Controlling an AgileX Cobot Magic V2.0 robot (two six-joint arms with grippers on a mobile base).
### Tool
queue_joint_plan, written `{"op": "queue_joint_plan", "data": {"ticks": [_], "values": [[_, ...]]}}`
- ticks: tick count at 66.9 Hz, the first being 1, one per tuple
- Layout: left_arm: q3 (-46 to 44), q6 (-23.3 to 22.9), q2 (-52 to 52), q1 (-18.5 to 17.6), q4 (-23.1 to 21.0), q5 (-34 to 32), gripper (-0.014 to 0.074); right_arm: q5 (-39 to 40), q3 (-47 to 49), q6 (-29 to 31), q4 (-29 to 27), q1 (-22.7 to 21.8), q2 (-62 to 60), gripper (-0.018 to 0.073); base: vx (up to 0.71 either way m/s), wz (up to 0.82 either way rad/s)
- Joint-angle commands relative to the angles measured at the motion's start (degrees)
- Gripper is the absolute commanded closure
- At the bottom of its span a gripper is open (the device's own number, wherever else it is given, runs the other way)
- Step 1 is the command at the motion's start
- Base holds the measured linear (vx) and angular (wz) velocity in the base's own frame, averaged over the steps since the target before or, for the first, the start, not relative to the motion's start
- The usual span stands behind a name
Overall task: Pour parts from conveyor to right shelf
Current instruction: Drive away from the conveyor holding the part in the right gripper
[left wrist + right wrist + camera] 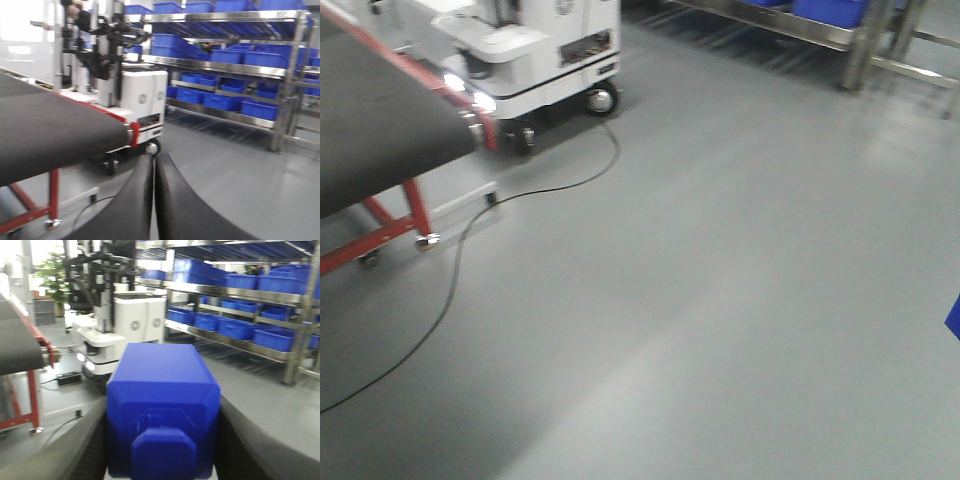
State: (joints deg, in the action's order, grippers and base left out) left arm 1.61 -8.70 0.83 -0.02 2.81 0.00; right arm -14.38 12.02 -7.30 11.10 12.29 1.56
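Right wrist view, entry 1: right gripper, clamped on the blue block. Its dark fingers press the block's sides at 9 and 3 o'clock. The block's square nub faces the camera at 6 o'clock. The block fills the centre of the view, apart from belt and rack alike.

Entry 2: left gripper, left wrist view, 6 o'clock. The two black fingers meet along their length, clenched on nothing.

Entry 3: conveyor, dark textured belt with red rail and red legs. It sits at 9 o'clock in both wrist views and at 10 o'clock in the front view.

Entry 4: white mobile robot, wheeled, with dark arms above. It stands just beside the conveyor's end, at 11 to 12 o'clock.

Entry 5: shelf, stainless steel, at 1 to 3 o'clock and well apart from both grippers. Its tiers carry rows of blue bins.

Entry 6: cable, black, lying on the grey floor. It curves from 11 o'clock down to 8 o'clock in the front view.
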Motion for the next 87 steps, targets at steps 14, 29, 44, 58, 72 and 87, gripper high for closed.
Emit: {"op": "queue_joint_plan", "data": {"ticks": [14, 29, 44, 58, 72, 87], "values": [[1.5, -0.4, 0.5, -0.1, -0.5, -4.5, 0.0603, 4.7, 1.4, 0.6, 0.6, -0.2, 0.6, 0.0564, -0.17, -0.59], [1.5, -0.4, 0.5, -0.1, -0.5, -4.5, 0.0603, 4.7, 1.4, 0.6, 0.6, -0.2, 0.6, 0.0564, -0.16, -0.59], [1.5, -0.4, 0.5, -0.1, -0.5, -4.5, 0.0603, 4.7, 1.4, 0.6, 0.6, -0.2, 0.6, 0.0564, -0.14, -0.66], [1.5, -0.4, 0.5, -0.1, -0.5, -4.5, 0.0603, 4.7, 1.4, 0.6, 0.6, -0.2, 0.6, 0.0564, -0.11, -0.74], [1.5, -0.4, 0.5, -0.1, -0.5, -4.5, 0.0603, 4.7, 1.4, 0.6, 0.6, -0.2, 0.6, 0.0564, -0.08, -0.77], [1.5, -0.4, 0.5, -0.1, -0.5, -4.5, 0.0603, 4.8, 1.4, 0.6, 0.6, -0.2, 0.6, 0.0564, -0.04, -0.68]]}}
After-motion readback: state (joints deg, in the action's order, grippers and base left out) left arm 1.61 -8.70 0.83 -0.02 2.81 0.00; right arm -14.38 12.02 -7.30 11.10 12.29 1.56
